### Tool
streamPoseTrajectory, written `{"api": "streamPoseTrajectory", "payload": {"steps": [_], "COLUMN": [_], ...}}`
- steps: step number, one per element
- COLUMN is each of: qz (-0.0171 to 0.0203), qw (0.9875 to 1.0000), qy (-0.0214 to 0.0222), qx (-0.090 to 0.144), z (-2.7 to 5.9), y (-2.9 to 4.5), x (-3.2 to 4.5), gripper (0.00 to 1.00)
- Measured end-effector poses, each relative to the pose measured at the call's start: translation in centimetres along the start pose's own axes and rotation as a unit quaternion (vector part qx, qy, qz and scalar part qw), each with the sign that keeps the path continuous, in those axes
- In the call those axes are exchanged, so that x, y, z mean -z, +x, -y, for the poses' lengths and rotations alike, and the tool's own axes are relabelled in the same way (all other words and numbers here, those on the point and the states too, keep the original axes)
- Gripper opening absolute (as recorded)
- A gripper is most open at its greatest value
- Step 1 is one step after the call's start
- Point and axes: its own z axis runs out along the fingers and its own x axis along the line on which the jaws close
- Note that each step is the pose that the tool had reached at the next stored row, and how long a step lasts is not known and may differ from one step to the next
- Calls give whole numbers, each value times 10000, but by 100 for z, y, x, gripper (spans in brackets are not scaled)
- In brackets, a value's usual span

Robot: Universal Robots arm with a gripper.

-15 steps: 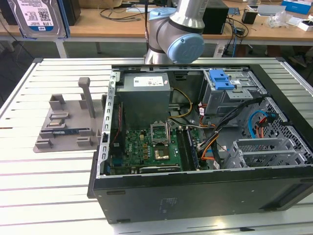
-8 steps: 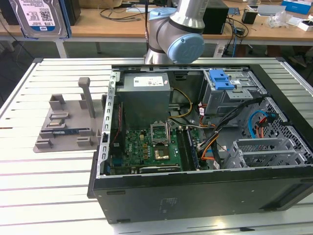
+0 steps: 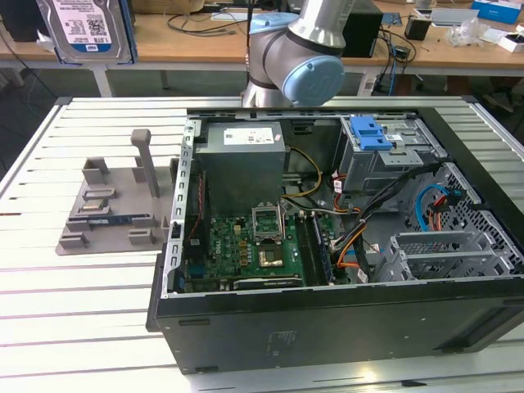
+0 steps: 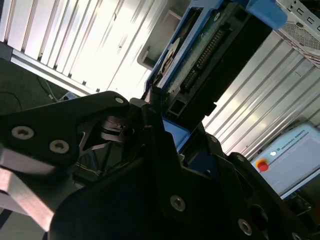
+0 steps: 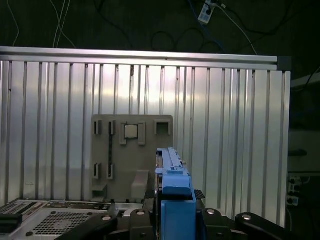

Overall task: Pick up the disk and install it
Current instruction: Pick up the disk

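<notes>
The disk (image 3: 84, 27) hangs high above the table's far left corner in the exterior view, upright, with its white and blue label facing the camera and blue rails on both sides. In the second wrist view the disk (image 4: 207, 52) sticks out past the black fingers (image 4: 150, 107), which clamp its blue-railed end. In the first wrist view the disk (image 5: 171, 172) appears edge-on, rising from my gripper (image 5: 172, 212). My gripper is shut on the disk. The open computer case (image 3: 327, 315) lies below, with its grey drive cage (image 3: 381, 164) at the far side, on the exterior view's right.
A grey fixture plate (image 3: 115, 205) with an upright post (image 3: 144, 160) lies on the slatted table (image 3: 82, 327) beside the case, on the exterior view's left. Inside the case are a power-supply box (image 3: 241, 160), the motherboard (image 3: 246, 250) and loose cables (image 3: 368, 221). A blue latch (image 3: 370, 131) tops the cage.
</notes>
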Motion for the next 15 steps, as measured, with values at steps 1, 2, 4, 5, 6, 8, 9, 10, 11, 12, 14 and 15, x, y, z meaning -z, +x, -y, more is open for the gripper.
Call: {"api": "streamPoseTrajectory", "payload": {"steps": [1,2,4,5,6,8,9,10,11,12,14,15], "qz": [37,45,46,46,45,44,45,45,45,45,45,45], "qw": [10000,10000,10000,10000,10000,10000,10000,10000,10000,10000,10000,10000], "qy": [1,1,1,0,-1,-2,-3,-5,-8,-9,-13,-16], "qx": [0,1,1,1,0,0,0,1,1,1,0,1], "z": [9,15,28,40,60,114,146,220,271,305,419,499], "y": [33,53,73,76,78,82,84,88,90,92,97,100], "x": [0,0,0,1,1,2,2,2,4,4,5,6], "gripper": [37,37,37,37,37,37,37,37,37,37,37,37]}}
